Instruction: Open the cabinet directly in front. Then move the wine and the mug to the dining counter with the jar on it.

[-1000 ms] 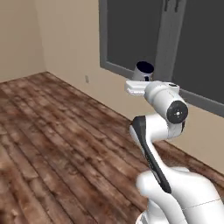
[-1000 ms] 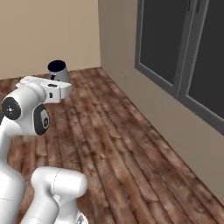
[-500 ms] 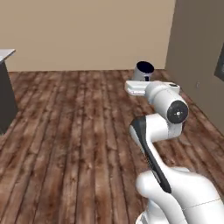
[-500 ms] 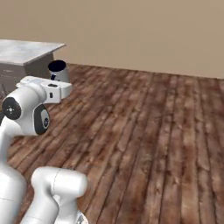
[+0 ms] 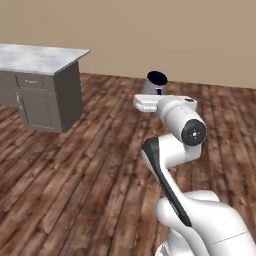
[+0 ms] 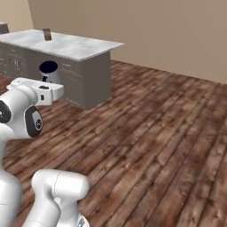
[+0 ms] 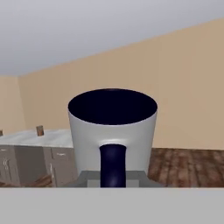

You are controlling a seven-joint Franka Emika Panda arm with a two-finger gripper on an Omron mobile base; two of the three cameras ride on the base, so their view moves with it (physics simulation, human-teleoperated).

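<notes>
Mug [image 7: 112, 133] sits upright directly ahead of the jaws, its dark handle [image 7: 112, 165] facing back toward the hand and centred between the fingertips; navy interior visible from above the rim. Gripper [image 7: 112, 180] closed down on the mug at the handle side, jaws nearly together; the fingertips themselves are mostly hidden at the bottom of the hand view, so the exact contact point cannot be told.

From the left base view the mug [image 5: 154, 83] rides just beyond the white hand [image 5: 150, 102], clear of the floor; from the right base view the mug [image 6: 49, 73] stands above and just past the hand [image 6: 46, 92].

Dining counter [image 6: 75, 47] lies ahead of the jaws and off to one side, well apart from the mug; white veined top over dark drawers and doors; in the left base view its end [image 5: 47, 57] shows at the far left. Jar [image 6: 47, 34] stands on the countertop, far beyond the mug; in the hand view the jar [image 7: 40, 130] shows small, to the left of the mug, on the marble top [image 7: 33, 137].

Wood plank floor [image 5: 90, 165] under everything; plain tan wall [image 6: 146, 31] behind.
</notes>
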